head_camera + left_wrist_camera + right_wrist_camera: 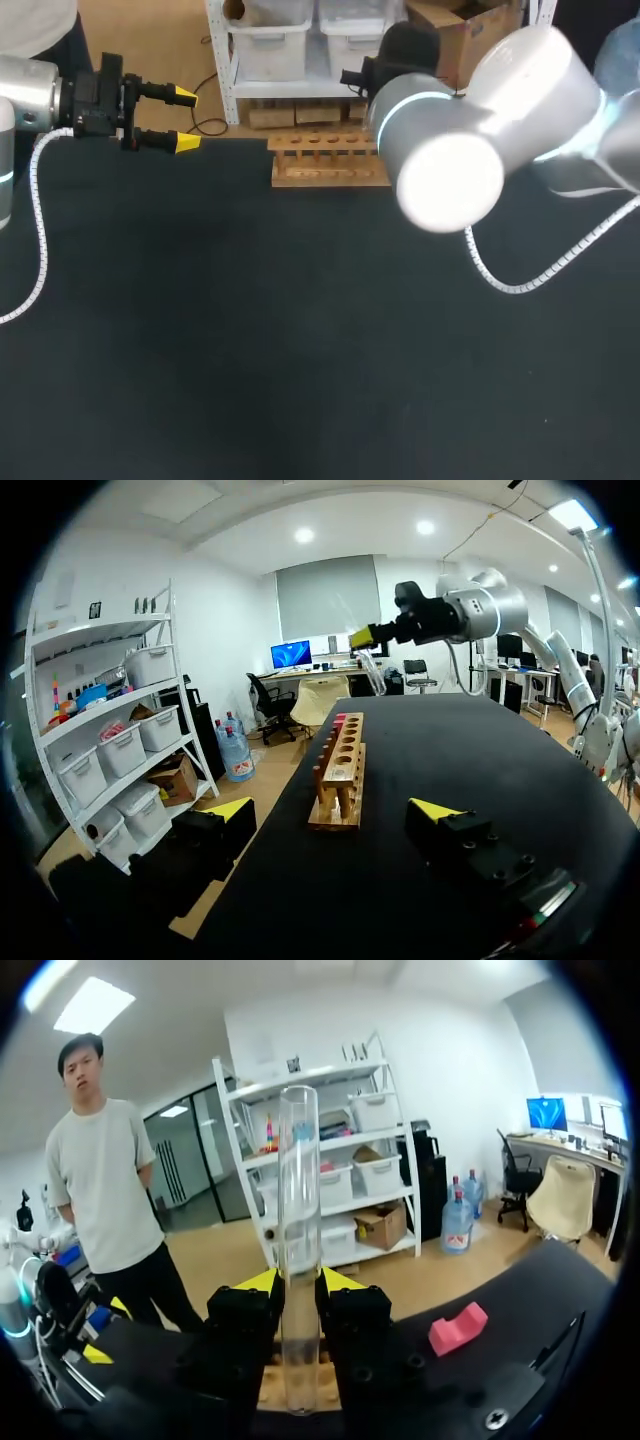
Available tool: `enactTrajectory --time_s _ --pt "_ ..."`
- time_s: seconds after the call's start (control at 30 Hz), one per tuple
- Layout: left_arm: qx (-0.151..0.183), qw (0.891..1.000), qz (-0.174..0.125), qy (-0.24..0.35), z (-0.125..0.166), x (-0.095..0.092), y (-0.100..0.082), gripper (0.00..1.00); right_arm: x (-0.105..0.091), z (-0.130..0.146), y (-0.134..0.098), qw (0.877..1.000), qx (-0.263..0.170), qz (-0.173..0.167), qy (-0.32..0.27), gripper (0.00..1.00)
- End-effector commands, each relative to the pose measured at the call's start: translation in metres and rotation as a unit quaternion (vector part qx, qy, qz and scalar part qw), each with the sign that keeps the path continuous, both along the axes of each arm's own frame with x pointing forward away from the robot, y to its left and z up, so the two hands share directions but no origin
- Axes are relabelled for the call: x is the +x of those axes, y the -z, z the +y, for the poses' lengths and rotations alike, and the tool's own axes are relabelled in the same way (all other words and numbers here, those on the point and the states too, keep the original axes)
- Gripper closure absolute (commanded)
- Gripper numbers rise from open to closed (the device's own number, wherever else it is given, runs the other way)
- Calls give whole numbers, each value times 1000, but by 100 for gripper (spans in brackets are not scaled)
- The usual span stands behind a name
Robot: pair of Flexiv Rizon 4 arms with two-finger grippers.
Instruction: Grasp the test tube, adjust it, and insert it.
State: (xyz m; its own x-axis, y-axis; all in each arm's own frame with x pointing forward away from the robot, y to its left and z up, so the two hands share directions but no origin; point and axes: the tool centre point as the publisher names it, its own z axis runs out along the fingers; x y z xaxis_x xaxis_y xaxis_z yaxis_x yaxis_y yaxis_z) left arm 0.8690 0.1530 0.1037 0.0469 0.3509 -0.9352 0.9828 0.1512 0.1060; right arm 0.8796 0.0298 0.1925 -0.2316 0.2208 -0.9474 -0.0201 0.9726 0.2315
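A clear glass test tube [299, 1160] stands upright between the yellow tips of my right gripper [300, 1282], which is shut on its lower part. The wooden tube rack [330, 160] with a row of holes sits at the table's far edge; a strip of it [268, 1388] shows below the right fingers. Seen from the left wrist, my right gripper [365, 638] hovers above the far end of the rack [340, 770], with the tube [374, 672] slanting down from it. My left gripper [183, 120] hangs open at the far left, empty, pointing along the rack [335, 810].
A small pink block [457, 1328] lies on the black table beside the rack, also visible past the rack's far end [338, 718]. My right arm's large joint [450, 150] covers the rack's right end from above. The black tabletop [250, 350] is bare in front.
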Motion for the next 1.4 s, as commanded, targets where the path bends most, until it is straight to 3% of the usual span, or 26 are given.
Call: enactTrajectory --time_s 0.03,0.43,1.4 --pt "0 1000 -1 1 0 1 1 0 6 -1 9 998 5 -65 11 100" --pt "0 1000 -1 1 0 1 1 0 25 -7 16 992 -10 -122 17 100" --pt "0 1000 -1 1 0 1 1 0 33 -9 34 994 -45 -102 -11 100"
